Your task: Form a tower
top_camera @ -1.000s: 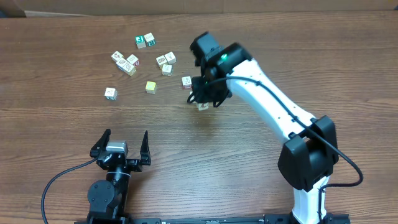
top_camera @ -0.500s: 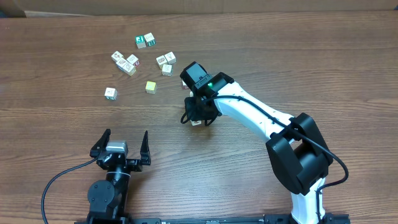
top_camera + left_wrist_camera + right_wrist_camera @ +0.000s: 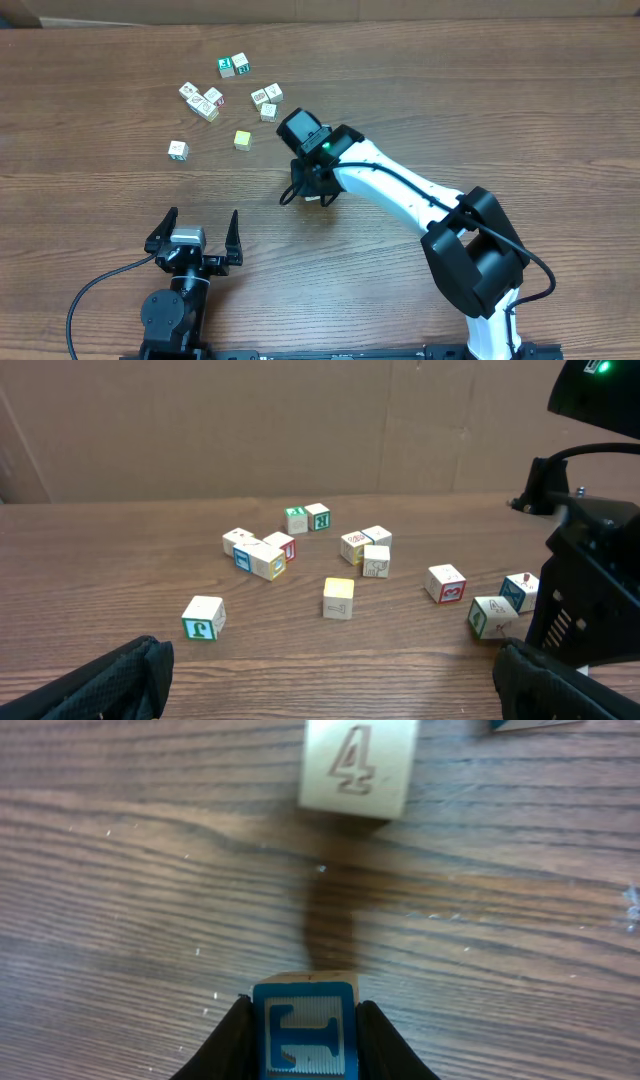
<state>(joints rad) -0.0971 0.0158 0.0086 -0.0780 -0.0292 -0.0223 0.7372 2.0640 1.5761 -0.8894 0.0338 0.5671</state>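
Observation:
My right gripper [image 3: 304, 1012] is shut on a small wooden cube [image 3: 305, 1042] whose face shows a blue letter. In the overhead view the right gripper [image 3: 312, 190] hangs low over the middle of the table, and its arm hides the cube. A pale cube marked 4 [image 3: 358, 765] lies on the wood just ahead of the held one. No tower shows in any view; the other cubes lie singly. My left gripper [image 3: 198, 232] rests open at the near edge with nothing between its fingers; in its own view the left gripper [image 3: 325, 695] faces the cubes.
Several loose picture cubes [image 3: 262, 97] are scattered at the back left, with a plain yellow-green cube [image 3: 242, 139] and a single cube [image 3: 177, 150] nearer. Two cubes [image 3: 495, 615] sit close to the right arm [image 3: 400, 190]. A cardboard wall [image 3: 300, 430] stands behind the table.
The right arm has swung toward the near left with the cube still held, now lower over the middle of the table. The left gripper has not moved.

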